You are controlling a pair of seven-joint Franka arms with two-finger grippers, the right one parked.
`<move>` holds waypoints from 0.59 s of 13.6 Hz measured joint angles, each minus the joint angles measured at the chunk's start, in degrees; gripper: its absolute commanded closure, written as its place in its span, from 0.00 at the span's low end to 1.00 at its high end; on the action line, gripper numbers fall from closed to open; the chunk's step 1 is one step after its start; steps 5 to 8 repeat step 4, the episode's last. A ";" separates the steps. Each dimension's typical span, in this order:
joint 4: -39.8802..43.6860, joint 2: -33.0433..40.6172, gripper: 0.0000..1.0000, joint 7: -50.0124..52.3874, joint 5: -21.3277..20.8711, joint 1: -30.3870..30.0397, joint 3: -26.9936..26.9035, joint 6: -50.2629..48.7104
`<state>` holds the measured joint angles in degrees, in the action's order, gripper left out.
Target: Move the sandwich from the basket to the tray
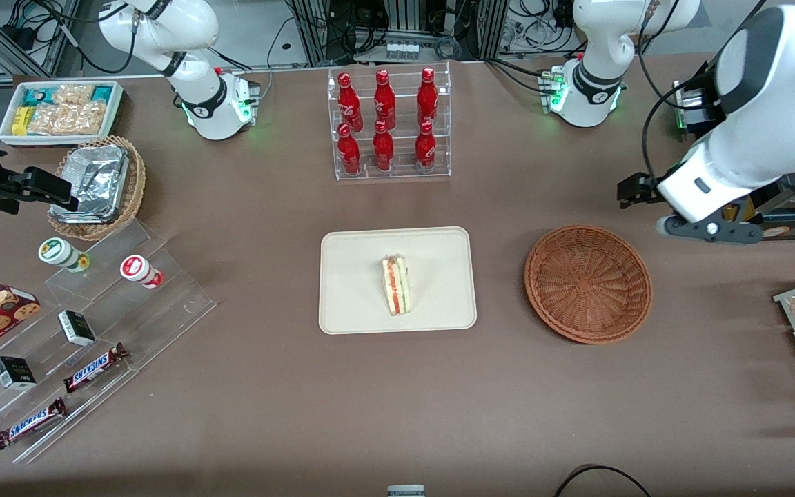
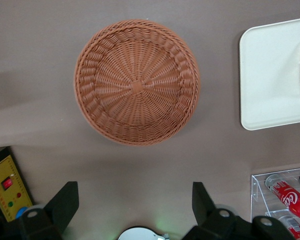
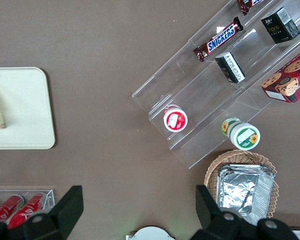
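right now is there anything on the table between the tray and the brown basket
No. In the front view only bare table shows between the tray and the basket. The sandwich lies on the tray; the open gripper hangs above the table beside the basket.

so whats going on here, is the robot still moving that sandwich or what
The sandwich lies on the cream tray, near its middle, and the round reddish-brown basket beside the tray holds nothing. The left arm's gripper is open and holding nothing, raised above the table near the basket, on the side away from the front camera. By how things lie, the placing looks done.
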<state>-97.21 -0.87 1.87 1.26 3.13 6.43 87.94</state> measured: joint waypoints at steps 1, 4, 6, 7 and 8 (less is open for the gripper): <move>0.00 0.84 0.00 -0.46 0.00 -0.44 -0.28 -0.75; 0.01 3.63 0.00 -2.42 0.00 -1.02 -2.06 -3.14; 0.01 3.63 0.00 -2.42 0.00 -1.02 -2.06 -3.14; 0.01 3.63 0.00 -2.42 0.00 -1.02 -2.06 -3.14; 0.01 3.63 0.00 -2.42 0.00 -1.02 -2.06 -3.14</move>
